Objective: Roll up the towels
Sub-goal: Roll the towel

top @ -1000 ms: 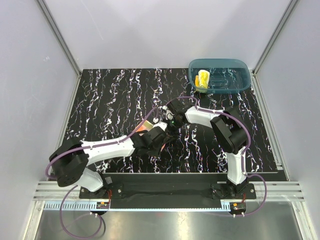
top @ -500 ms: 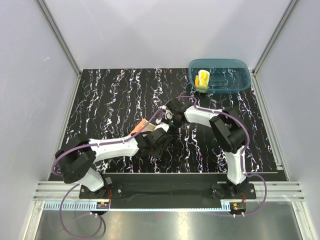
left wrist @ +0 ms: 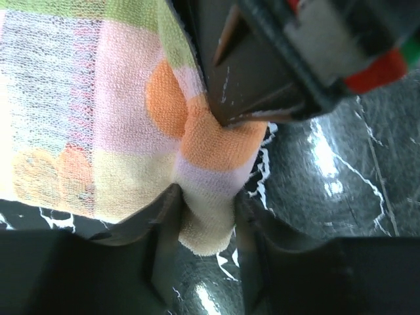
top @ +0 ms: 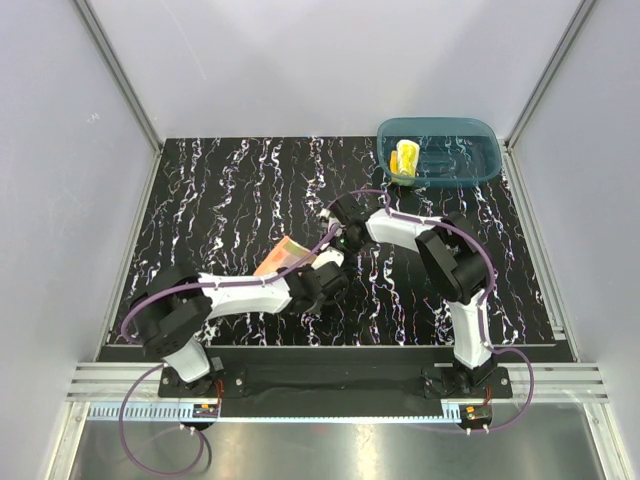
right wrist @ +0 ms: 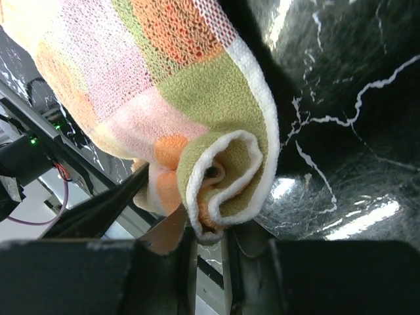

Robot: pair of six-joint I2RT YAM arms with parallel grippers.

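Over the marbled table (top: 220, 190), left end effector (left wrist: 203, 213) and right end effector (right wrist: 207, 233) meet — both pinching the towel (left wrist: 98, 118).

The top view looks steeply down from above and behind the near edge, taking in the whole counter (top: 200, 200) out to its far corners. Each wrist view sits very close, facing along the left tool (left wrist: 203, 226) or right tool (right wrist: 207, 243) at the counter's middle. All three views share the patterned towel (top: 284, 256) there.
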